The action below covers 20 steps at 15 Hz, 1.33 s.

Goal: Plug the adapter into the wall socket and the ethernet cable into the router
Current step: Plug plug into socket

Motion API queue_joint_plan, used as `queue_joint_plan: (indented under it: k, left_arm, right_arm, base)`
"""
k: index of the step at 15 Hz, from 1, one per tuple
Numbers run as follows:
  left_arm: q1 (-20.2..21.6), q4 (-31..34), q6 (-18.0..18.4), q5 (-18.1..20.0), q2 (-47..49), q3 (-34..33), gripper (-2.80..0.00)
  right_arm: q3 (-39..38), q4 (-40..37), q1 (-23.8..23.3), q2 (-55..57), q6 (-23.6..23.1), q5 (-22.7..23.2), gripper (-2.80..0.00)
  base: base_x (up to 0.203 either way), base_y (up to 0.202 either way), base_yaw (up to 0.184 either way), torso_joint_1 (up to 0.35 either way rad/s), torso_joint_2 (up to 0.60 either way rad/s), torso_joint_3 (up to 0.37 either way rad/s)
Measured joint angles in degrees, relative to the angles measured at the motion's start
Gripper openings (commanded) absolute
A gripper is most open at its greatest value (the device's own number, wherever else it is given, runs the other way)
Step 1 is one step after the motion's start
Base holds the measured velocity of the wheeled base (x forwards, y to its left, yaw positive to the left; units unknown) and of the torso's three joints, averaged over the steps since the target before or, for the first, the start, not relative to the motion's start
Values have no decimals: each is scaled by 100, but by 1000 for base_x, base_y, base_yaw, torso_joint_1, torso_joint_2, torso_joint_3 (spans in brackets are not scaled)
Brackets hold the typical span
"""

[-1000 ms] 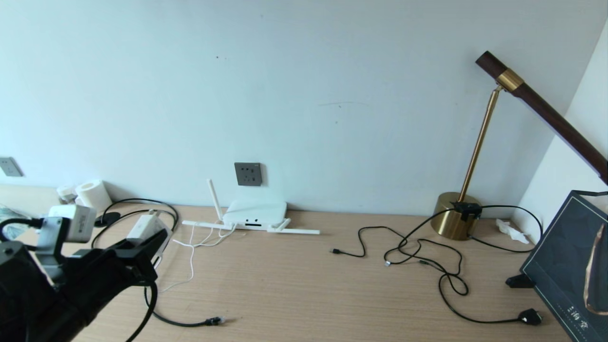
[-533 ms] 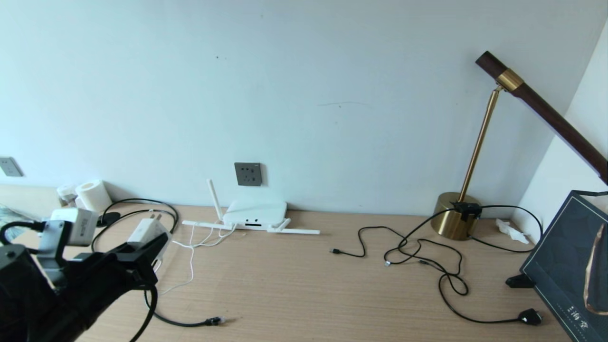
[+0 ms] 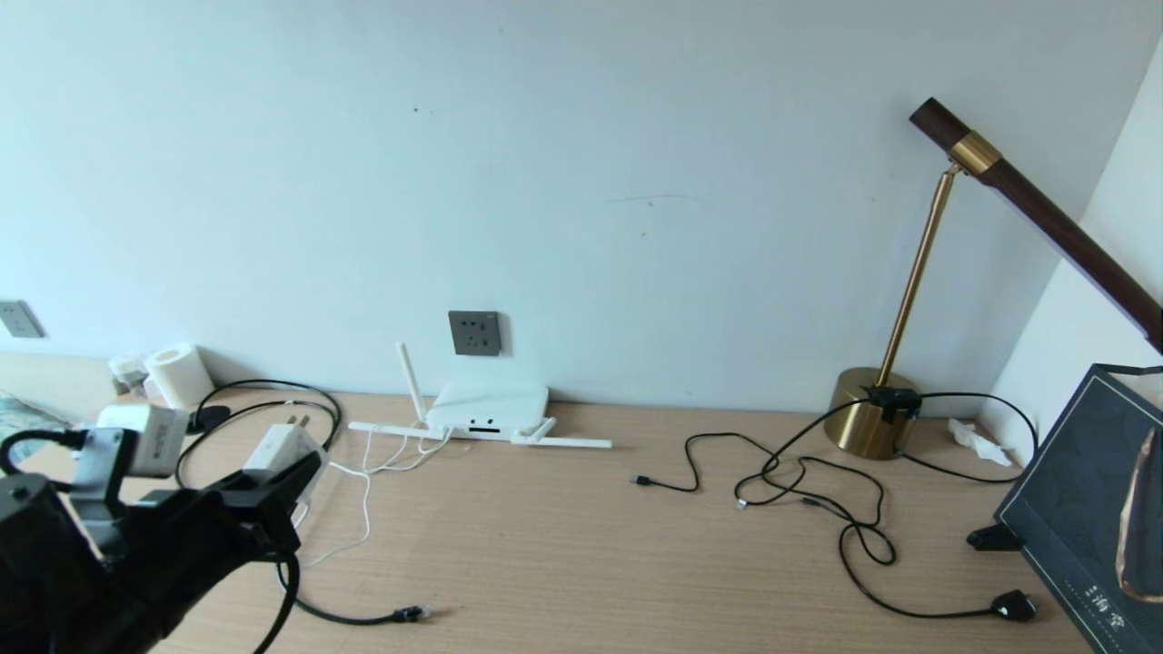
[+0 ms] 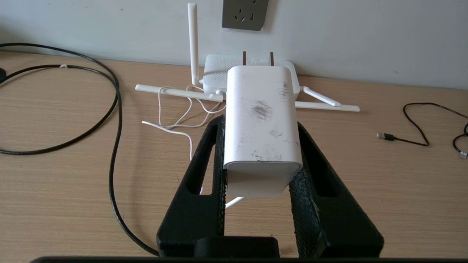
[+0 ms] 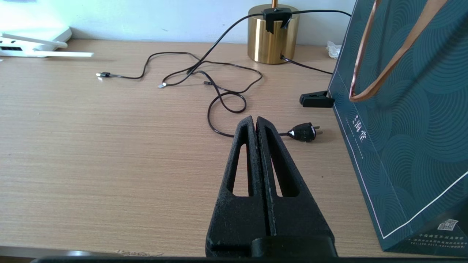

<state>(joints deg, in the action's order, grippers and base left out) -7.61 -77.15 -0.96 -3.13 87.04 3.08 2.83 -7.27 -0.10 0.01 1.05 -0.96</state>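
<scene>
White adapter (image 4: 261,128) clamped between the left gripper (image 3: 289,472) fingers, lower left of the head view, off the desk (image 3: 581,545); two prongs aimed toward the wall. Grey socket (image 3: 474,332) at centre left of that view, above the router (image 3: 488,409), well apart from the prongs.

For a clean plug-in: keep the adapter level, raise until both prongs line up with the socket's two-slot holes, then push straight at the wall with no twist. Thin white cord (image 3: 366,495) trailing below; better kept slack and off the antennas. Grip set on the rear half of the adapter, so likely to pivot if pushed off-axis.

Right gripper (image 5: 257,122) pressed shut, holding nothing, low in the right wrist view, parked over the desk near a black plug (image 5: 303,132).

Ethernet cable (image 3: 363,619) loose at lower left of the head view, connector on the desk, not yet in the router.

Count: one adapter, one dark socket, one paler plate (image 3: 18,319) at far left, one router with four antennas seen, one ethernet cable, one lamp (image 3: 877,422), one bag (image 5: 406,120).
</scene>
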Motion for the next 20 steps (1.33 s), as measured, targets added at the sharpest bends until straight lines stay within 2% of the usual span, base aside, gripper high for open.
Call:
queue_joint_plan:
  k: [3, 14, 20]
  left_arm:
    - [-3, -2, 2, 2, -2, -11, -280]
    - [-22, -2, 2, 166, 131, 29, -280]
    - [-27, -5, 2, 166, 169, 0, -280]
  right_arm:
    - [0, 0, 0, 1, 0, 0, -280]
    - [-2, 1, 0, 1, -1, 1, -280]
    - [-2, 2, 0, 1, 1, 1, -280]
  base:
    - [92, 0, 0, 4, -2, 3]
    - [0, 0, 0, 0, 0, 0]
    - [47, 0, -1, 3, 2, 0]
